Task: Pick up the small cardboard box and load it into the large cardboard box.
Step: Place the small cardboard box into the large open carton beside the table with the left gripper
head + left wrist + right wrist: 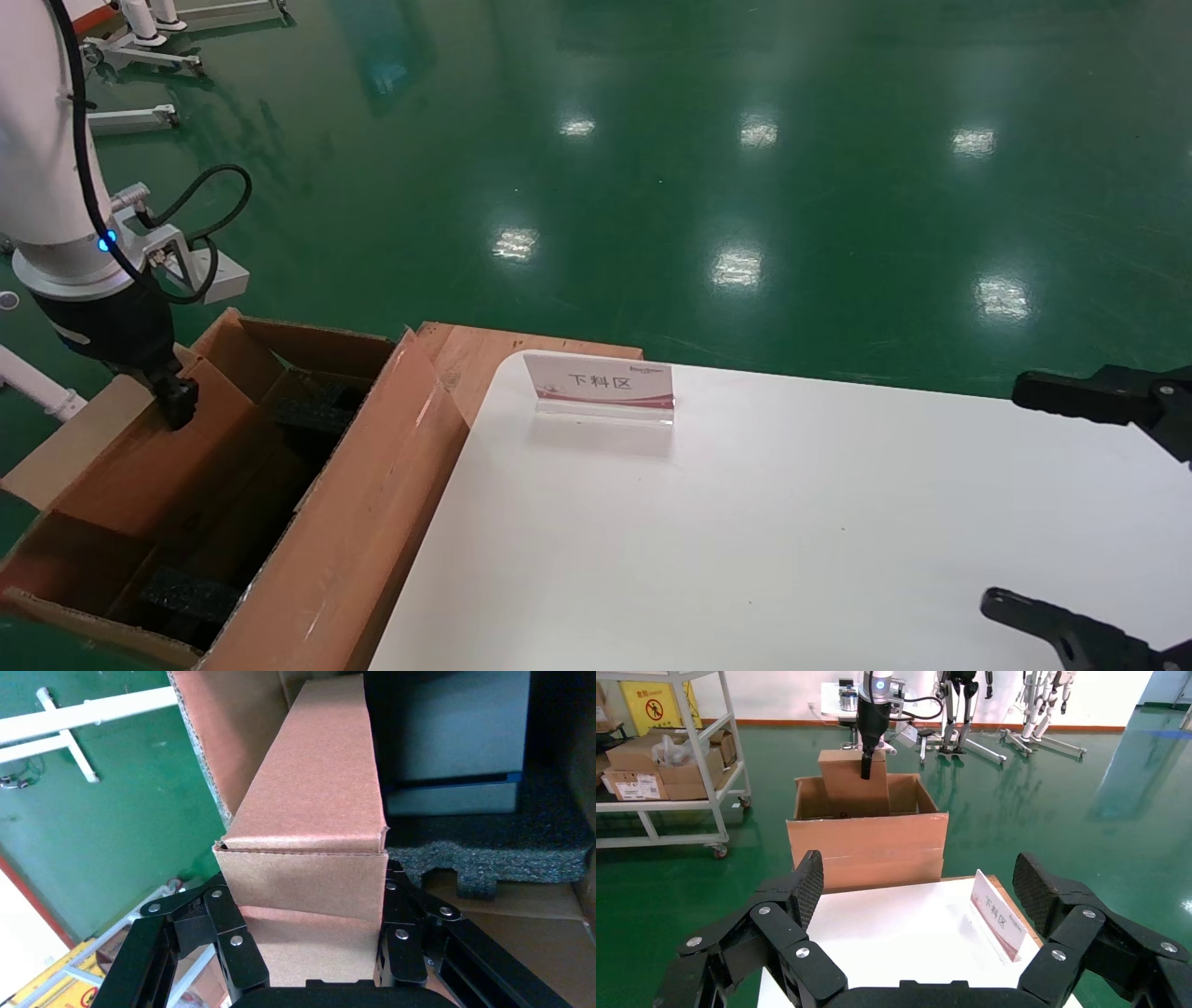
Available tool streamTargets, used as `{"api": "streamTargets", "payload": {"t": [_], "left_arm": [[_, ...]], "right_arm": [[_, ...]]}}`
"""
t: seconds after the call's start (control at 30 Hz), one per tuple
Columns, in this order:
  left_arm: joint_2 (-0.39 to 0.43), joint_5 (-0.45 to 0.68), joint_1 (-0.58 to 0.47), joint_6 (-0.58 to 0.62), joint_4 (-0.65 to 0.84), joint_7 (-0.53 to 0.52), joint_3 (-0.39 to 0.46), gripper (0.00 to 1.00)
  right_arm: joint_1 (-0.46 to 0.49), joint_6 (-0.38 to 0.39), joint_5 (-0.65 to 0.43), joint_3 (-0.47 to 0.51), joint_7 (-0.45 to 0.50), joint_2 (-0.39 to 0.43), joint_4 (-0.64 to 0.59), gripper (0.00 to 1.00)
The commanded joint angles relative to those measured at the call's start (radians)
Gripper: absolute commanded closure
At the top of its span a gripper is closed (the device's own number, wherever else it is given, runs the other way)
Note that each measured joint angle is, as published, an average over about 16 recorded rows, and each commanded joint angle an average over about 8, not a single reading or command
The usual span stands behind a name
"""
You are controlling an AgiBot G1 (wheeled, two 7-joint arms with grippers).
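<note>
My left gripper [177, 405] is shut on one end of the small cardboard box [172, 466], a plain brown carton held upright. The box hangs partly inside the large cardboard box [372, 485], whose long flaps stand open left of the table. In the left wrist view the fingers [225, 924] clamp the small box [309, 797] on both sides, above black foam [492, 839]. The right wrist view shows the small box [852, 787] standing up out of the large box [866, 843]. My right gripper [1034, 503] is open and empty over the table's right side.
A white table [792, 540] carries a small sign stand [601, 384]. A grey block [450, 734] lies in the large box beside the foam. A shelf trolley with cartons [659, 755] and equipment stands are on the green floor beyond.
</note>
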Motion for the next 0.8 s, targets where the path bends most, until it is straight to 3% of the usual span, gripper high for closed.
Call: {"api": "streamTargets", "payload": {"t": [0.03, 0.8], "left_arm": [[0.008, -0.002, 0.013, 0.003, 0.025, 0.012, 0.0, 1.0], [0.03, -0.033, 0.135, -0.064, 0.208, 0.106, -0.02, 1.0]], "right_arm": [[0.0, 0.0, 0.0, 0.0, 0.0, 0.0, 0.0, 0.0], [0.0, 0.001, 0.001, -0.001, -0.001, 0.001, 0.0, 0.0]]}}
